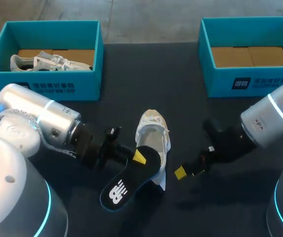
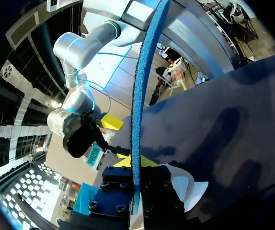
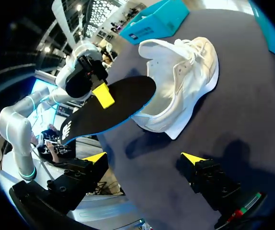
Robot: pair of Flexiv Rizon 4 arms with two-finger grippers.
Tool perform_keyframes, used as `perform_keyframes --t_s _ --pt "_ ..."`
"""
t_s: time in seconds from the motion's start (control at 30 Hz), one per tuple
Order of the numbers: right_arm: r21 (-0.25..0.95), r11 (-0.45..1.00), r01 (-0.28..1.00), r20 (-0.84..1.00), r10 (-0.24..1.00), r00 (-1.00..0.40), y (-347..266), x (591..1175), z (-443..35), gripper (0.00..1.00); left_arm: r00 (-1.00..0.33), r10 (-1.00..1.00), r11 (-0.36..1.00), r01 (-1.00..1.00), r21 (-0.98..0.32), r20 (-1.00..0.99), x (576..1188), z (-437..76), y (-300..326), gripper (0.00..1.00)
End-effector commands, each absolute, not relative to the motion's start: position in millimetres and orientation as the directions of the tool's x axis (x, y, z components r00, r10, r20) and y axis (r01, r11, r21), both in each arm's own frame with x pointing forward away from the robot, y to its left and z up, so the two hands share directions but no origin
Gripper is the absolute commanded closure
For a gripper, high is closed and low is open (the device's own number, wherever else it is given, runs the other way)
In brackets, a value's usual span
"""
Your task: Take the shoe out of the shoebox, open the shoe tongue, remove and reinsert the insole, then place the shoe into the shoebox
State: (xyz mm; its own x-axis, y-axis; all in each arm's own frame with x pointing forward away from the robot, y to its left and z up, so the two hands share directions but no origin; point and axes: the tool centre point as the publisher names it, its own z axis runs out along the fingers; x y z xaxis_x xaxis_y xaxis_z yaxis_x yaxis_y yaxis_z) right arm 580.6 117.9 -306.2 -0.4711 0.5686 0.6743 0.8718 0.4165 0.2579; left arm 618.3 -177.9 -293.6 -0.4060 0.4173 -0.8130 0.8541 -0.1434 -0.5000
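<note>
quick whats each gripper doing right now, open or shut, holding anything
Left gripper: shut on the flat black insole with a blue edge.
Right gripper: open, holding nothing, beside the white mesh sneaker.

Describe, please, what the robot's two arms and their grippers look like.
The left arm and right arm are rounded silver-grey tubes with blue light rings and black wrists. The left gripper and right gripper are black and blocky, each finger tipped bright yellow.

The left hand (image 3: 103, 95) grips the black insole (image 3: 120, 103) (tip at the white shoe (image 3: 180, 81)).
</note>
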Motion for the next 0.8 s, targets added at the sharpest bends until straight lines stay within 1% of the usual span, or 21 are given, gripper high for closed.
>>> perform_keyframes --t_s 0.03,0.23,0.5,0.53,0.8 --pt "0.252 0.425 0.869 0.647 0.594 -0.478 126.3 582.3 -308.6 0.00 -0.418 0.418 -0.148 0.844 -0.515 -0.806 619.5 -298.5 -183.2 1.00" --pt "0.243 0.453 0.858 0.613 0.613 -0.498 129.9 583.5 -314.4 0.00 -0.432 0.425 -0.141 0.836 -0.530 -0.795 620.2 -301.1 -184.4 1.00" --pt "0.255 0.441 0.860 0.618 0.610 -0.496 129.5 583.6 -316.3 0.00 -0.448 0.422 -0.131 0.830 -0.542 -0.788 616.6 -296.3 -185.3 1.00" --pt "0.255 0.441 0.860 0.618 0.610 -0.496 129.5 583.6 -316.3 0.00 -0.428 0.429 -0.129 0.843 -0.522 -0.796 615.8 -293.9 -184.0 1.00" --pt "0.255 0.441 0.860 0.618 0.610 -0.496 129.5 583.6 -316.3 0.00 -0.428 0.429 -0.129 0.843 -0.522 -0.796 615.8 -293.9 -184.0 1.00"
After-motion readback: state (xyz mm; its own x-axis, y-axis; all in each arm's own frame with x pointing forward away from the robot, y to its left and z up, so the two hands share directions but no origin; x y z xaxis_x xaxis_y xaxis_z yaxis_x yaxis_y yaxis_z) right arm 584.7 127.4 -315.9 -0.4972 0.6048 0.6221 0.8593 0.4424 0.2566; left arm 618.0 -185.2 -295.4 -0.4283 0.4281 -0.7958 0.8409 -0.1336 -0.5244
